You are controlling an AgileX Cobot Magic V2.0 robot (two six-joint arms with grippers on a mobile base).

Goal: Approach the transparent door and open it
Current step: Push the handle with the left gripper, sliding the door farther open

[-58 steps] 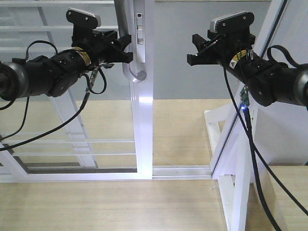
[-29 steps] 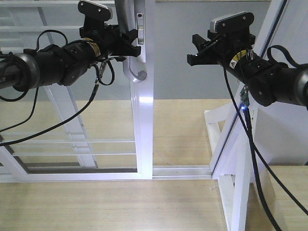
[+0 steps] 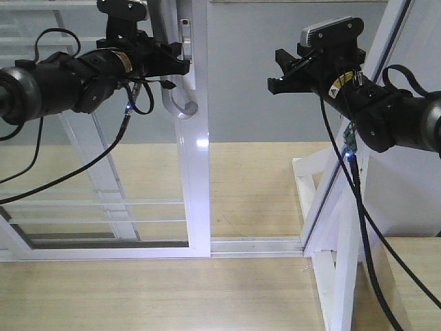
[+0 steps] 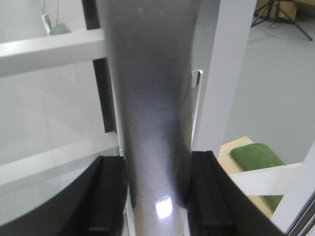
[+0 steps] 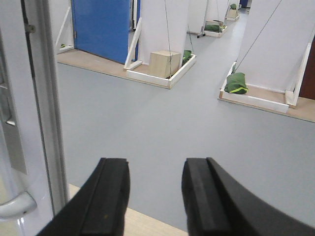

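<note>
The transparent door (image 3: 196, 193) is a glass panel in a white frame with thin white bars, standing left of centre in the front view. Its curved grey pull handle (image 3: 172, 103) hangs on the right stile. My left gripper (image 3: 176, 62) is shut on the handle near the handle's upper part. In the left wrist view the handle (image 4: 152, 98) fills the gap between the black fingers (image 4: 108, 196). My right gripper (image 3: 275, 72) is open and empty, held in the air right of the door. It also shows in the right wrist view (image 5: 155, 196), beside the door stile (image 5: 34, 123).
A second white-framed glass panel (image 3: 89, 172) stands behind the door at left. A white post with diagonal braces (image 3: 344, 227) stands at right. A floor track (image 3: 255, 245) runs across the opening. Beyond lie grey floor, a cardboard box (image 5: 165, 64) and a green bag (image 5: 236, 83).
My left gripper has moved up and closed round the handle. The door has slid a little to the left, widening the gap. The right arm has not moved.
</note>
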